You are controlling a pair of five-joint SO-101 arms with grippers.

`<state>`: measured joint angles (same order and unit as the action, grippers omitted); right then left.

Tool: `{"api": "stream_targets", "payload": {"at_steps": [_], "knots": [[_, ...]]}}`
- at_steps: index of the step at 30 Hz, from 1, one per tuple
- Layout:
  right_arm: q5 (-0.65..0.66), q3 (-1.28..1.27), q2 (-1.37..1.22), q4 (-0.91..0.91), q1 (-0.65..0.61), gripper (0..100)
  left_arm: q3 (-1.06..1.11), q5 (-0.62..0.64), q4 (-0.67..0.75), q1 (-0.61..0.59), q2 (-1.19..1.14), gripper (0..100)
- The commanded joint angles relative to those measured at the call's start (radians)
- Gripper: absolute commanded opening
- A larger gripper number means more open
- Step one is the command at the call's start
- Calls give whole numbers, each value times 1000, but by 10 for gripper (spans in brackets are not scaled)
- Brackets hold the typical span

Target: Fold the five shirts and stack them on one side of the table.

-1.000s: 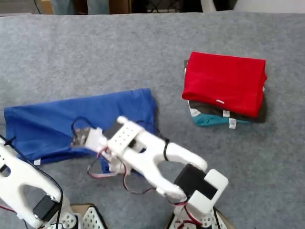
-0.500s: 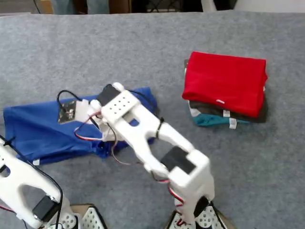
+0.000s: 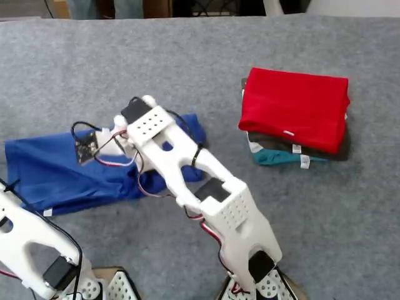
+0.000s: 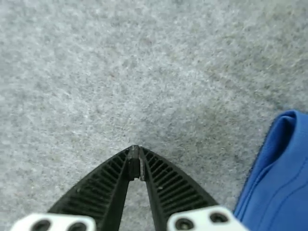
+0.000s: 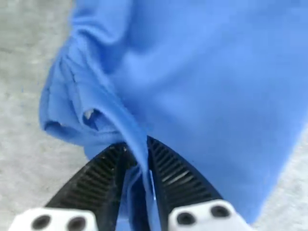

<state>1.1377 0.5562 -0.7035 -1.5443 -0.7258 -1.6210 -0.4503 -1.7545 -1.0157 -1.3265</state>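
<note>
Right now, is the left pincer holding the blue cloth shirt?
No, the left pincer is shut on nothing, the blue cloth shirt lying beside it.

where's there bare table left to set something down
Bare table runs along the far edge beyond the blue shirt and the stack, and on the near right, in front of the stack. Crowded: near left, where the right arm hangs over the blue shirt.

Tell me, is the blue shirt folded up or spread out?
Only partly folded: the blue shirt lies as a long band, wider than the folded red shirt, and the right claw pinches a raised fold.
</note>
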Motion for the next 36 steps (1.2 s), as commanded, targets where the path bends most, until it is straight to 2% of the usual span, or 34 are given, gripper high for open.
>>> {"api": "stream_targets", "payload": {"at_steps": [1, 3, 8, 10, 14, 16, 18, 20, 23, 28, 32, 36], "knots": [[6, 122, -25, -3, 17, 18, -47, -2, -3, -8, 41, 29], [5, 162, -54, -3, 15, 73, -47, -2, -3, -8, 41, 29], [-66, 294, -114, -9, 31, 345, -47, 3, -3, 1, 41, 29], [-120, 351, -122, -9, 46, 386, -47, 3, -3, 2, 46, 29], [-233, 449, -116, -35, 94, 322, -47, -2, -3, 1, 51, 29], [-258, 518, -110, -130, 95, 204, -47, -25, -3, 1, 74, 29], [-272, 570, -110, -226, 84, 16, -47, -34, -5, -2, 117, 29], [-327, 562, -96, -224, 84, 53, -47, -34, -5, -2, 170, 29], [-384, 493, -39, -224, 60, 15, -47, -34, -5, 1, 253, 29], [-411, 157, 101, -213, 28, 13, -45, -29, -6, -12, 334, 29], [-454, -64, 165, -68, 21, 13, -45, -29, -6, -56, 402, 29], [-460, -168, 166, 66, -17, 14, -45, -29, -6, -88, 456, 29]]}}
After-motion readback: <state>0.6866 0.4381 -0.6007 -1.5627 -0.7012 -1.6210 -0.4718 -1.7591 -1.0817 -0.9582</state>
